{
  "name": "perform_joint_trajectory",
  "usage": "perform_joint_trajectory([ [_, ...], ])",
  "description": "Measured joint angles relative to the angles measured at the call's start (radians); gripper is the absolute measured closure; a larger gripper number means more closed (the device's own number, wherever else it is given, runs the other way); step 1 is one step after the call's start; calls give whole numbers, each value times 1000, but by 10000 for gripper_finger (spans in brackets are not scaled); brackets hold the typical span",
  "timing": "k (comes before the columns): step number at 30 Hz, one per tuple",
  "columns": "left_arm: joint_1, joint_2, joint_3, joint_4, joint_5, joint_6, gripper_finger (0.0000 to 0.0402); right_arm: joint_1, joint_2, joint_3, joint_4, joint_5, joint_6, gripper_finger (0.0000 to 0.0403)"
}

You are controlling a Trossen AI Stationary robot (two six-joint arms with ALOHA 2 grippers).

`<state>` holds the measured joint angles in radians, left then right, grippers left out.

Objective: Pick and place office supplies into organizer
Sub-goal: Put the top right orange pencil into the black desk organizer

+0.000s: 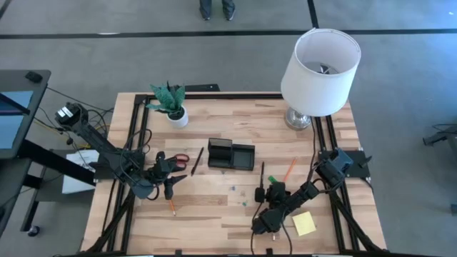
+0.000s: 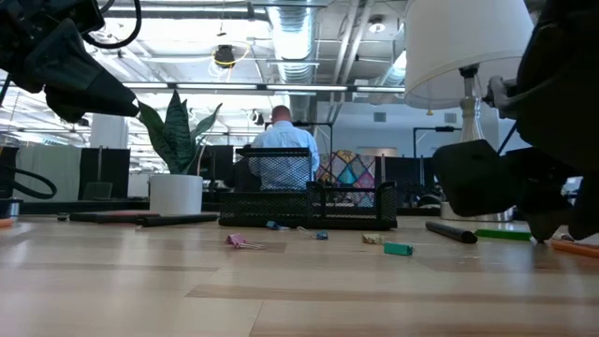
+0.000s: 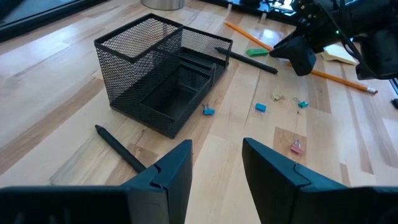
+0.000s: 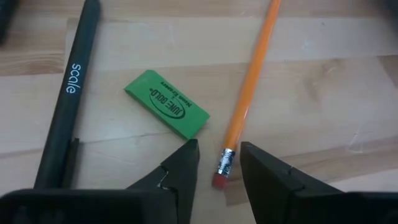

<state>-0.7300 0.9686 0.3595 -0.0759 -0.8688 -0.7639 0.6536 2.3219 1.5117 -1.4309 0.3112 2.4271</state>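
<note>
I saw the bench (image 1: 214, 207) evenly lit from above, with only soft, short shadows under the arms. In the low view the ceiling lights were very bright and washed out the top of the room, so the lamp shade (image 2: 465, 47) and the plant (image 2: 178, 136) stood partly against glare. There the near wood was blurred, and the dark arm parts at both edges were big and out of focus. In the left wrist view the mesh organizer (image 3: 163, 71) was sharp, while the left pincer (image 3: 216, 163) looked soft. In the right wrist view the green eraser (image 4: 166, 112) and its printed letters were clear, and the orange pencil (image 4: 249, 93) threw a thin shadow.
</note>
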Motion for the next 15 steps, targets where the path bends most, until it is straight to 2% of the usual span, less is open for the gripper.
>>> perform_joint_trajectory([
  [15,0,0,0,-2,21,-17,265,68,0,-30,20,34,67,284],
])
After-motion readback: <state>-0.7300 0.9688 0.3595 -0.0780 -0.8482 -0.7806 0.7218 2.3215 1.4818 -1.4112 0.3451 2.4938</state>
